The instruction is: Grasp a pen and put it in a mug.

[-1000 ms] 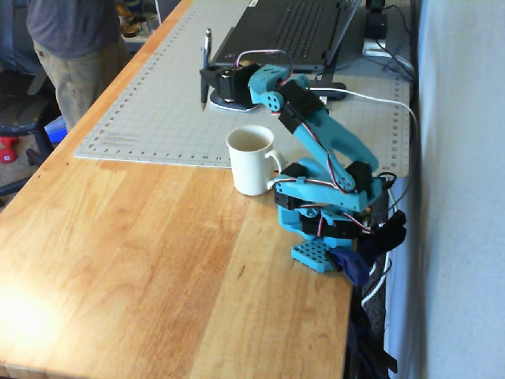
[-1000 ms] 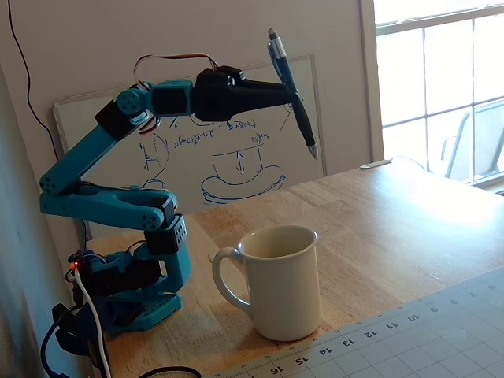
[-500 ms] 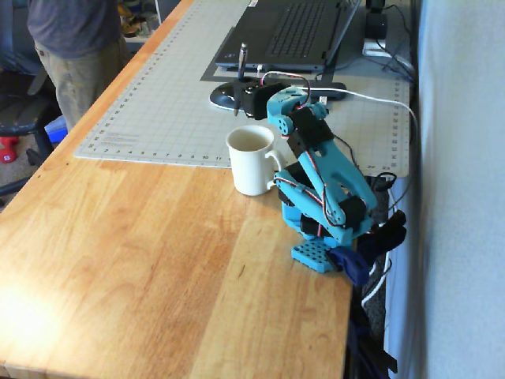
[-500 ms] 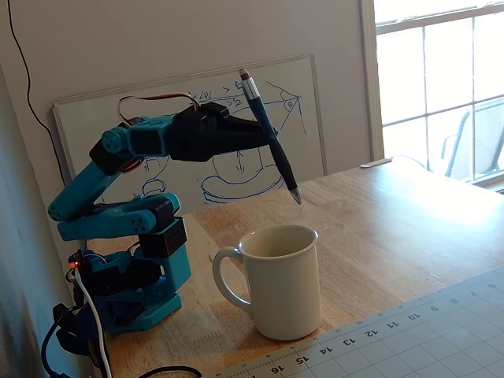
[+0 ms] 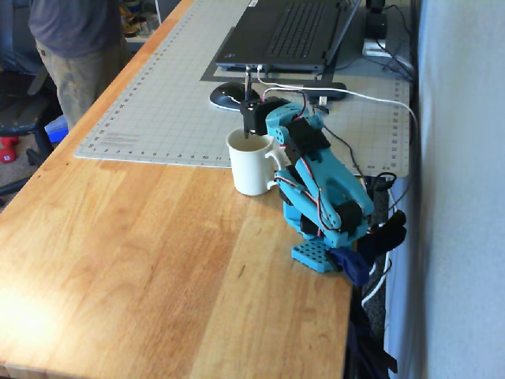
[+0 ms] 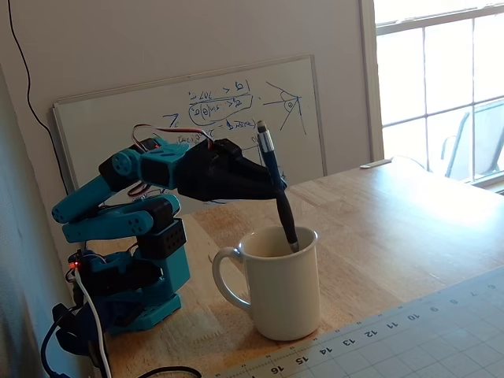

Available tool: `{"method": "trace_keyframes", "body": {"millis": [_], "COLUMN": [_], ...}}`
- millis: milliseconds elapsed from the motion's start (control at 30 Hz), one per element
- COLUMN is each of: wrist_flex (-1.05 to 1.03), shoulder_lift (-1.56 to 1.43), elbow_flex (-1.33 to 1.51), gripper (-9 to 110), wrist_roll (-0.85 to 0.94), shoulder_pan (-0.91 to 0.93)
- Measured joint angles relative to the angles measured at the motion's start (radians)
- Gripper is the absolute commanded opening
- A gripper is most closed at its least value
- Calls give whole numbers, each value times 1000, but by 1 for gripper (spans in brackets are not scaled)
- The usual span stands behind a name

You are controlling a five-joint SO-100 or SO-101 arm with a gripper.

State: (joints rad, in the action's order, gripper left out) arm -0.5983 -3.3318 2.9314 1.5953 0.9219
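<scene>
Because our gripper (image 6: 272, 183) is clamped on the pen (image 6: 277, 193) — tip already inside the mug (image 6: 282, 295) — we judge release is next.

A wooden table (image 5: 142, 268) is filling the lower frame of one fixed view, with a grey cutting mat (image 5: 173, 103) lying across its upper part. In the other, a whiteboard (image 6: 213, 110) is leaning against the wall at centre while daylight is pouring through the window (image 6: 441, 87) at upper right.
</scene>
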Motion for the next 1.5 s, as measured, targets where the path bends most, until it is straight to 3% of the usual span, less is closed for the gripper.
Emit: {"method": "trace_keyframes", "body": {"millis": [133,367,567,700,900,1333,1500], "wrist_flex": [0,0,0,0,0,-2,-2], "shoulder_lift": [0,0,0,2,-6,124,155], "elbow_flex": [35,49,49,18,-37,-37,21], "gripper": [3,15,9,8,8,7,7], "wrist_roll": [0,0,0,-86,-411,-1368,-1557], "shoulder_pan": [0,0,-12,-114,-270,-676,-850]}}
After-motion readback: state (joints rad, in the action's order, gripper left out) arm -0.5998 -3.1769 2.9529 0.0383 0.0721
